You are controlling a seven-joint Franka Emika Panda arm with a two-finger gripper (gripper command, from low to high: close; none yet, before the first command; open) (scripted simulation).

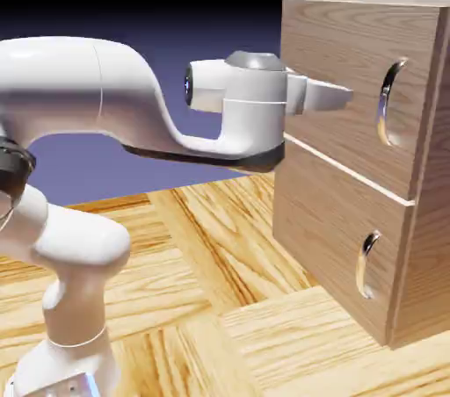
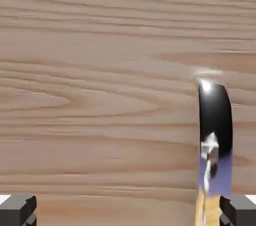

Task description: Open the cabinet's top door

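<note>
Empty-handed, the claw (image 2: 128,210) gapes wide before the top door (image 2: 100,95).

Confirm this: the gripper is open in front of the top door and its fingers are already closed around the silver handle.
Not quite. The gripper is open in front of the top door, but it holds nothing: in the hand view the silver handle stands just inside one fingertip, clear of both, so the fingers have not closed on it.

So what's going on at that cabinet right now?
Fingers open, holding nothing. Top door shut, its handle just off to one side. Nothing in the way.
</note>
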